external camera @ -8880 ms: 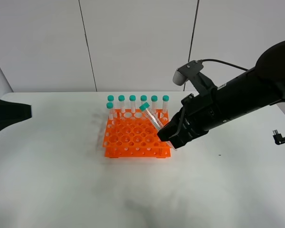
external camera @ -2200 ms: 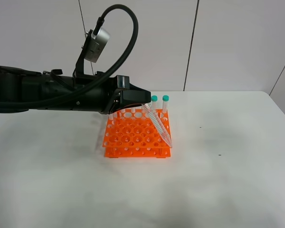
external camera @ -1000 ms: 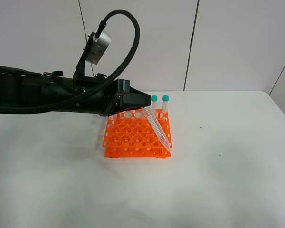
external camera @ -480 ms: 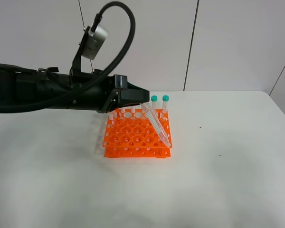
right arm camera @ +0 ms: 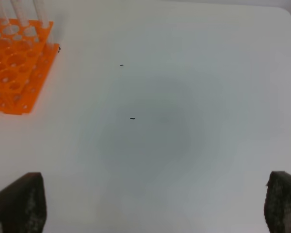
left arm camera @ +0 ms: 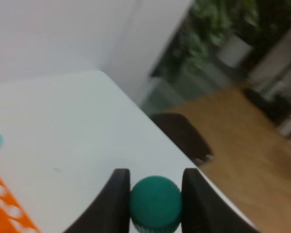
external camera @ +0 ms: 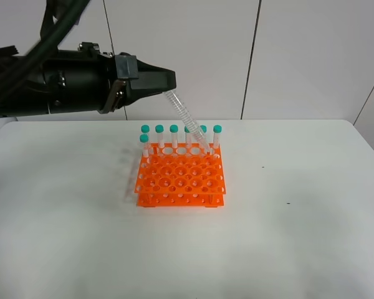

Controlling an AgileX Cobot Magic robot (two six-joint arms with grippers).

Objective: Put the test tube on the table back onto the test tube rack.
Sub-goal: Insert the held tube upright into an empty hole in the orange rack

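The left gripper point(external camera: 170, 82) is clamped on the test tube point(external camera: 186, 117) at its teal cap point(left arm camera: 155, 206). It holds the tube in the air, tilted, with the tip down near the back row of the test tube rack point(external camera: 174, 180). The rack stands on the counter point(external camera: 299, 237), near the middle of the far edge, and seven other tubes point(external camera: 159, 132) stand upright in it. The right gripper point(right arm camera: 150, 204) has its jaws wide apart and holds nothing, over the right part of the counter.

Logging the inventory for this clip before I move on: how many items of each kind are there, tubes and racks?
Orange test tube rack: 1
Teal-capped tubes standing in it: 7
Held tube, tilted above the rack in the left gripper: 1
Total: 9
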